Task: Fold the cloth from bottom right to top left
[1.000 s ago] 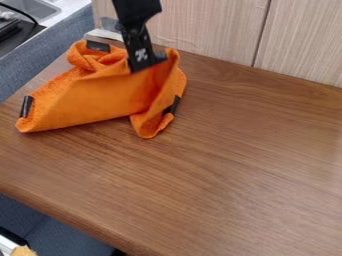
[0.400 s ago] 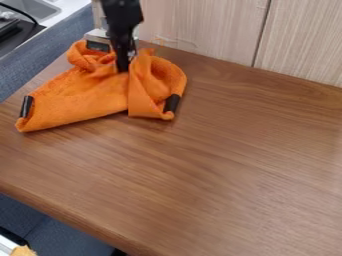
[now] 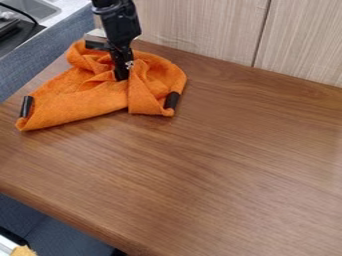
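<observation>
On upper left of wooden table (image 3: 220, 150), we see orange cloth (image 3: 73, 104), rumpled and partly folded over itself. At cloth's left corner, black strip (image 3: 26, 106). Right of cloth's middle, black gripper (image 3: 121, 75) hangs down, tip among folds; whether open or closed, we cannot tell. At cloth's right side, second black strip (image 3: 172, 100). Farther right, behind table, pale panels (image 3: 200, 30) with dark seam between.

The top edge cuts off the arm (image 3: 115, 11) and sink (image 3: 32, 7), and the gripper (image 3: 121, 76) hides part of the cloth (image 3: 80, 102).
</observation>
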Motion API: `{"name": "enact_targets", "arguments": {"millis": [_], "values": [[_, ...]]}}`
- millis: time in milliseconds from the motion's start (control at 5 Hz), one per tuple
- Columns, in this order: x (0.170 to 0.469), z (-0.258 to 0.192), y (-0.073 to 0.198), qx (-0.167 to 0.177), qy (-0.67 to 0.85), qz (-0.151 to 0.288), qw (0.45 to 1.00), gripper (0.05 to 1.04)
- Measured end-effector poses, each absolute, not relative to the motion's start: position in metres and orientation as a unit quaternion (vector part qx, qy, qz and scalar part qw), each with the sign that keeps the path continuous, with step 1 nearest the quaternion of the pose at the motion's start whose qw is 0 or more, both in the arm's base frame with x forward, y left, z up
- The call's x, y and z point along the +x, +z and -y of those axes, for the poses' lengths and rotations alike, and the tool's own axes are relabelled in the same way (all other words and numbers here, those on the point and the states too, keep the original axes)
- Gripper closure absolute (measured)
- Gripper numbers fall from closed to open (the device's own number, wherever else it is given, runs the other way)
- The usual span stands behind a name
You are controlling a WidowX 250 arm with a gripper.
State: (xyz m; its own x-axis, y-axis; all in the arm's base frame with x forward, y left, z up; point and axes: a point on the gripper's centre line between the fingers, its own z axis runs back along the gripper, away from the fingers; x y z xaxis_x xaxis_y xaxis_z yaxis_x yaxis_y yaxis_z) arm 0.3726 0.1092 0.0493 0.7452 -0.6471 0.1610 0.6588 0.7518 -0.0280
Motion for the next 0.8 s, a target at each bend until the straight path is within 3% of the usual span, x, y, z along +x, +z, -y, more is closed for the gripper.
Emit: {"name": "enact_targets", "arguments": {"millis": [200, 600, 800], "values": [[0.3709, -0.1103, 0.0491, -0.046, -0.345, 0.066, 0.935, 0.748], [0.3677, -0.1107, 0.0524, -0.025, -0.349, 0.05, 0.935, 0.19], [0.3679, -0.1096, 0.0567, -0.024, -0.349, 0.056, 0.935, 0.074]]}}
